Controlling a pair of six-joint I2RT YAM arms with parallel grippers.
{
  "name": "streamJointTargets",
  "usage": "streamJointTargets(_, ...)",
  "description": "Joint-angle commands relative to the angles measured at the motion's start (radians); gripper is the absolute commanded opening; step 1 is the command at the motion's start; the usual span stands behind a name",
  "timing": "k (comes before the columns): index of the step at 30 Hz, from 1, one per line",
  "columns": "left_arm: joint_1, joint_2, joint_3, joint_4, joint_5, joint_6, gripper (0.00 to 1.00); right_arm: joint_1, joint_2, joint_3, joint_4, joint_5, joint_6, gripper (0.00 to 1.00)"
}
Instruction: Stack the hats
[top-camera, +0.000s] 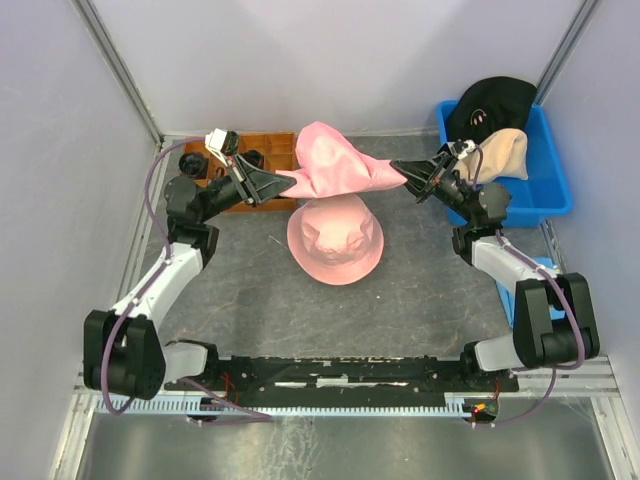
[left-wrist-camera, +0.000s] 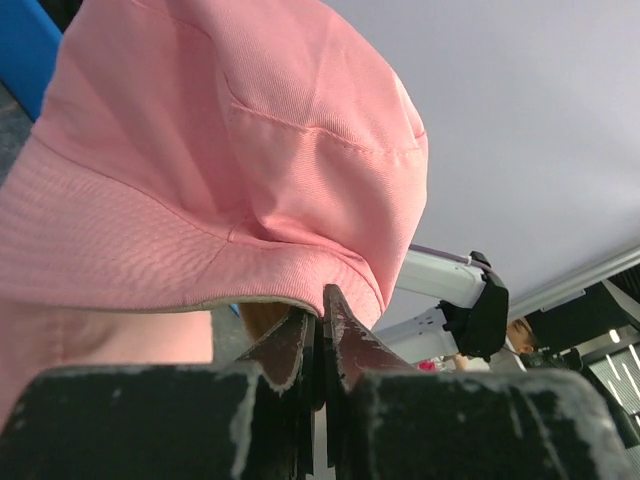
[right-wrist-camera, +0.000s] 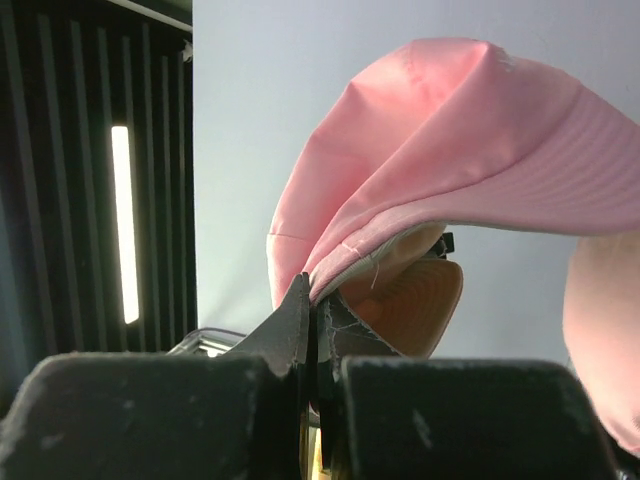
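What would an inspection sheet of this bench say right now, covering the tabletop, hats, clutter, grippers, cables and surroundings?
Surface: dark grey mottled tabletop.
Job's things: raised pink hat stretched in the air between both grippers; second pink hat crown up on the tabletop, nearer the arms; black hat and beige hat in the blue bin, back right.
Clutter: wooden tray, back left, with dark coiled bundles.
Grippers: left gripper and right gripper each shut on the raised hat's brim.
Cables: purple cable loops beside the left arm.
Surroundings: plain white panels around the table.
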Motion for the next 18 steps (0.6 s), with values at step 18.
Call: streamJointTargets(18, 0.063, -0.022, -0.145, 0.017, 0.042, 0.165, 0.03, -0.011, 0.036, -0.119, 0.177, 0.023, -0.070, 0.00)
